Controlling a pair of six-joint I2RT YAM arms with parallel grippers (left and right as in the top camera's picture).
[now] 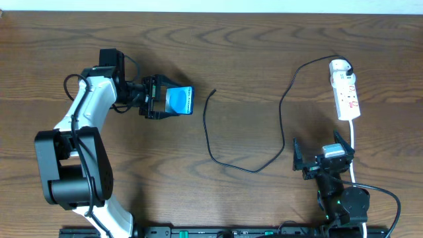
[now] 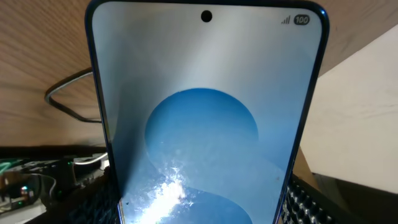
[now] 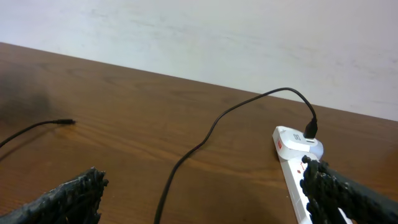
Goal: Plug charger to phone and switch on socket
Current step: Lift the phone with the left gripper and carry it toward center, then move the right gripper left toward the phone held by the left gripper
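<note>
Nearest the robot's base, the right tool (image 1: pixel 320 149) hangs over the worktop (image 1: pixel 251 39) with its fingers spread wide and nothing between them, just short of the socket (image 1: pixel 347 99). To its left lies the low bend of the charger (image 1: pixel 254 170). One run of the cable climbs to the socket's far end, where the plug head (image 1: pixel 345 65) sits. The other run ends in a small tip (image 1: pixel 213 92), which lies free near the phone (image 1: pixel 180 100) without touching it. The left tool (image 1: pixel 164 99) pinches the phone by one end, and the phone's camera-hole end points back toward the tool. The socket lies lengthwise along the right side.
</note>
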